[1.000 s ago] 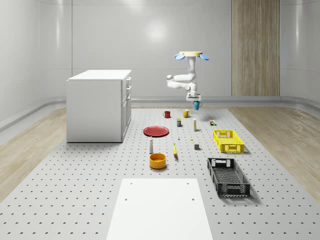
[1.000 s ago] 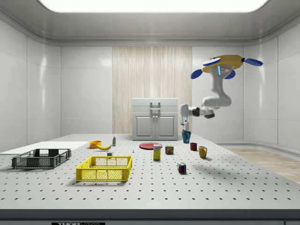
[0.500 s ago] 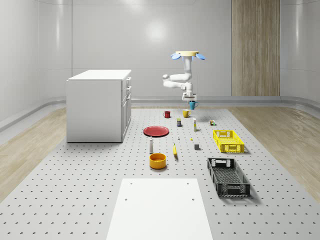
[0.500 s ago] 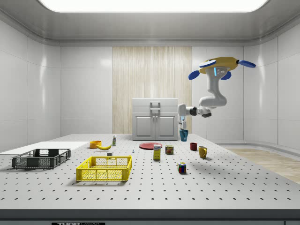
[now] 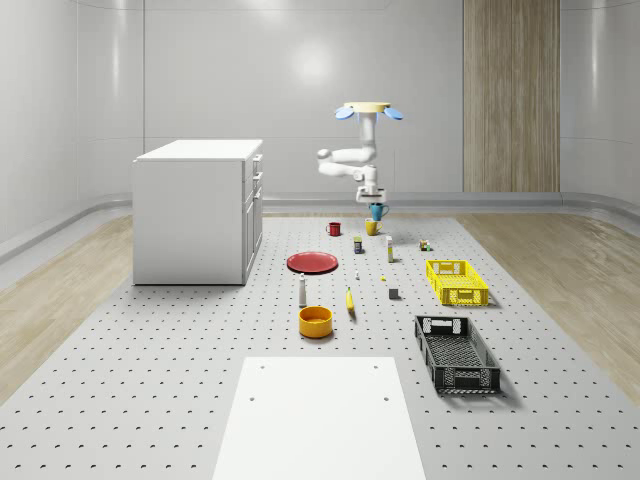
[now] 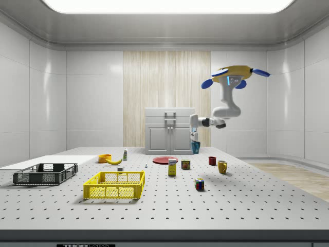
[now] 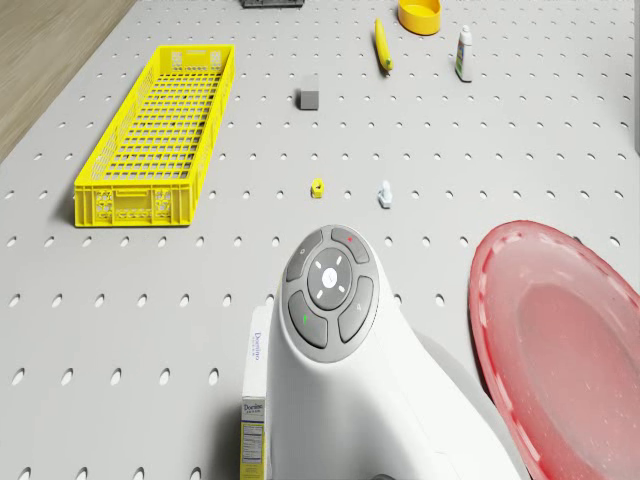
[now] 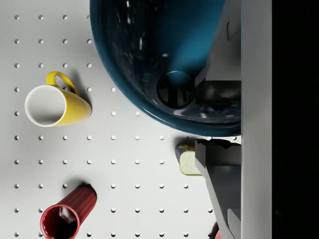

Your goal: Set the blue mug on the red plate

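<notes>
The perforated table [image 5: 150, 380] carries every loose item. The drone [image 5: 370, 110] hovers over the table's far end, above the yellow mug [image 5: 372, 227], with the arm hanging below it. The red plate [image 5: 313, 262] lies flat on the table, nearer the camera and toward the whole-scene view's left of the drone; in the drone view it sits just beside the arm's wrist housing.

The gripper [image 6: 195, 140] is clamped on the blue mug [image 6: 195, 147], which hangs upright under it, clear of the table. In the wrist view the mug's open mouth faces the camera, a finger [image 8: 222, 50] pressed on its rim; the yellow mug and red mug [image 8: 67, 215] stand upright below.

Judgement: carry phase, mug lifted, not yet over the plate. The coming move turns on the plate's offset from the mug: toward the cabinet [image 5: 198, 208] side and the near end, then down.

Hidden: the plate's far edge is cut off in the drone view; the mug's handle cannot be made out in the side view.
</notes>
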`<state>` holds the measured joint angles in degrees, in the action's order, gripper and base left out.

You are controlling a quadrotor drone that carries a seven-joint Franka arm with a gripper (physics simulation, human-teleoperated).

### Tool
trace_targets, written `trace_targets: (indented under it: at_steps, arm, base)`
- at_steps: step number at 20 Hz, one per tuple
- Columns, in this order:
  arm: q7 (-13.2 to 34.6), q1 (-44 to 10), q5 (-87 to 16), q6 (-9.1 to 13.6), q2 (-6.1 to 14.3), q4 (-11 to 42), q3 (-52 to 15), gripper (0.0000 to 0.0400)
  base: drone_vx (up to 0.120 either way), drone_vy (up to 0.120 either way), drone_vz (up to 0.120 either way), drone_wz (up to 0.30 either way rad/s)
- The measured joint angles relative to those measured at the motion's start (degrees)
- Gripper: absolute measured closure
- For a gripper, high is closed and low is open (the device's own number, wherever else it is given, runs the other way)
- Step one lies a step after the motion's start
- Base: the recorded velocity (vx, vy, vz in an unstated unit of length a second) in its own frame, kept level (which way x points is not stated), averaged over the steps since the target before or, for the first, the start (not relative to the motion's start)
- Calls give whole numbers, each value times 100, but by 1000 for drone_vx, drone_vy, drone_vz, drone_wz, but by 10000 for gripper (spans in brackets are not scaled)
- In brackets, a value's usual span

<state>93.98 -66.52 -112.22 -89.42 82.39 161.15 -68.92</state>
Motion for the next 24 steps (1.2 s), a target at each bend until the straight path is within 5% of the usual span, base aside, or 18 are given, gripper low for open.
trace_targets:
  at_steps: [24]
  arm:
    - [36, -45, 51, -103, 111, -8, -18, 300]
  base:
    - [113, -120, 0, 0]
